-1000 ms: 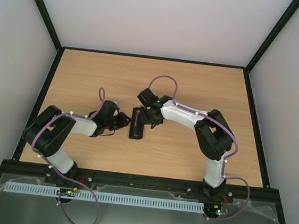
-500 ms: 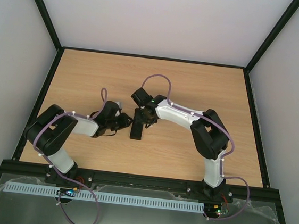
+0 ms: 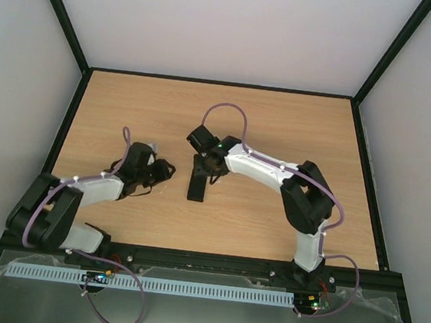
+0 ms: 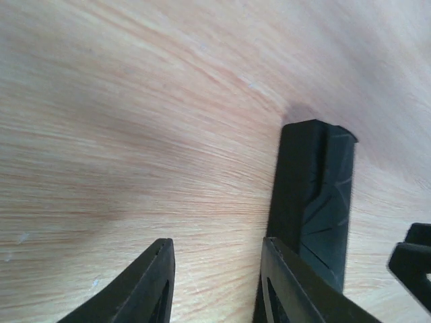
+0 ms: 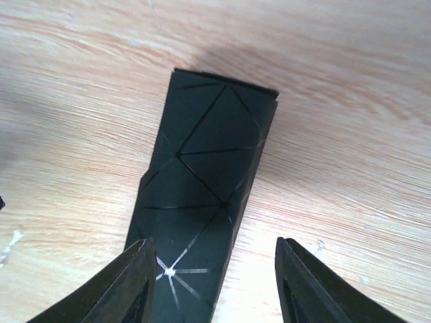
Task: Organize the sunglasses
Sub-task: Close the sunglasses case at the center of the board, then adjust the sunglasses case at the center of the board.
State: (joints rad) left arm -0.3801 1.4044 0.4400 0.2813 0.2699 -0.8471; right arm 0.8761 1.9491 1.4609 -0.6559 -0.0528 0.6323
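Observation:
The sunglasses are out of view now. A black oblong case (image 3: 196, 189) with a faceted triangle pattern lies closed on the wooden table (image 3: 281, 122). My right gripper (image 3: 202, 168) hangs over the case's far end. In the right wrist view the case (image 5: 202, 175) runs up between the spread jaws of that gripper (image 5: 212, 250), nearer the left finger, with a wide gap to the right one. My left gripper (image 3: 161, 170) sits left of the case. Its jaws (image 4: 215, 252) are open over bare wood, the case (image 4: 315, 195) just beyond the right finger.
Black frame rails run along the table's edges (image 3: 368, 177), with grey walls beyond. A perforated white strip (image 3: 148, 284) lies along the near edge by the arm bases. A dark part (image 4: 412, 259) shows at the right edge of the left wrist view.
My left arm has drawn back to the left, away from the case, and its jaws have parted. The right gripper's jaws have spread wider over the case's far end. The case stays put.

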